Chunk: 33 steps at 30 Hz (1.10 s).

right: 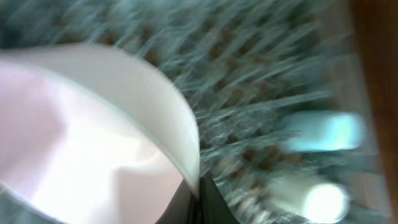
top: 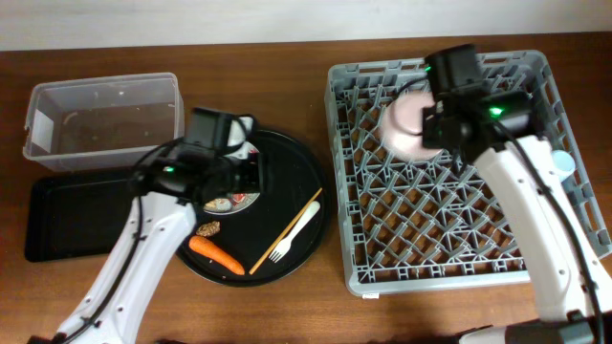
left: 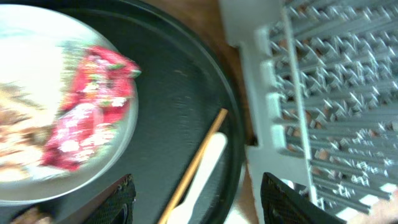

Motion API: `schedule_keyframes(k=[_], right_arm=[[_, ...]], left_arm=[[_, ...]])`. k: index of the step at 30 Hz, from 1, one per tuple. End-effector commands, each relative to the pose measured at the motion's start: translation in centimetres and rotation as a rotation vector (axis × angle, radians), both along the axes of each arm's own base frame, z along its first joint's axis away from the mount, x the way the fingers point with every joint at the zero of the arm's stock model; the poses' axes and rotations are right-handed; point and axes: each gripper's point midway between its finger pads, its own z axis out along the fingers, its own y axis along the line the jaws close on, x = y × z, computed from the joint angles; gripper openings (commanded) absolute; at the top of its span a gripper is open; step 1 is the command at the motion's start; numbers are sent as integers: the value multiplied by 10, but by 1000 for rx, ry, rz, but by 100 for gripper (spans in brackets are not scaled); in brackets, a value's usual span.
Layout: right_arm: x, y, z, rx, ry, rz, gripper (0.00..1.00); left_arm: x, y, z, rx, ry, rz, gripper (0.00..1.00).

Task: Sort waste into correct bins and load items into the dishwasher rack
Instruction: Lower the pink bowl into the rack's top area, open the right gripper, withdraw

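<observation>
Grey plastic dishwasher rack (top: pixel 449 277) on the right of the table, with the white bowl (top: pixel 405 129) over its far-left cells, tilted, apparently not yet seated among the pegs. Pinched at the rim by the right gripper (right: pixel 198 200), jaws drawn narrow on the thin wall, so far as discernible through the blur. Light-blue cup (right: pixel 323 130) and small white cup (right: pixel 311 200) lying at the rack's right edge, well apart from the bowl.

Left gripper (left: pixel 199 205) spread wide and empty, hanging over the round black tray (left: pixel 180 87) between the white plate (left: pixel 37 37) and the rack wall. Red shiny wrapper (left: pixel 87 112) on the plate beside pale food scraps (left: pixel 15 134). Chopstick (left: pixel 198 158) and white fork (left: pixel 200 174) side by side, seemingly touching, to the near right of the open jaws. Carrot (top: pixel 215 255) and brown lump (top: pixel 208 229) at the tray's near edge. Clear tub (top: pixel 105 86) and black rectangular tray (top: pixel 67 225) further left.

Risks, judged from here:
- **Bowl:** only an edge grip on a smooth wall, so likely to swing or slip if let go above the pegs rather than between them. May land on peg tips and rock.
- **Left side:** easy to close on fork and chopstick together, or to nudge the plate and spill wrapper and scraps onto the tray.
- **Both wrist views:** blur hinting at motion, so little margin beside the rack wall.
</observation>
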Motion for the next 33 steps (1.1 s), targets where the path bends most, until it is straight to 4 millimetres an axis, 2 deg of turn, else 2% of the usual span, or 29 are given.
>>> schedule_keyframes(k=[1, 4, 6, 8, 9, 11, 15, 18, 20, 25, 32, 33], right_arm=[[-1, -67, 63, -354, -220, -288, 4], [5, -84, 91, -464, -356, -419, 4], [12, -99, 94, -540, -385, -502, 4], [20, -119, 77, -597, -340, -556, 4], [28, -132, 58, -632, -282, -576, 4], [39, -140, 29, -667, -201, -567, 4], [59, -135, -33, -704, -51, -496, 4], [59, -128, -68, -682, 37, -464, 4], [57, -119, -92, -597, 104, -422, 4], [40, -99, -128, -406, 239, -374, 4], [13, -69, -151, -248, 409, -307, 5], [10, -64, -153, -232, 428, -295, 9]], left_arm=[[3, 34, 5, 22, 5, 86, 64], [5, 42, 5, 23, 6, 110, 64], [6, 44, 4, 32, 5, 116, 65], [6, 44, 4, 32, 5, 116, 67], [6, 45, 4, 35, 4, 119, 70], [6, 45, 4, 36, 5, 119, 72], [6, 45, 3, 38, 6, 120, 73], [6, 45, 3, 38, 5, 120, 73], [6, 45, 4, 38, 5, 120, 73], [6, 45, 3, 38, 5, 120, 73], [6, 45, 3, 38, 5, 120, 73], [6, 45, 3, 38, 5, 120, 73]])
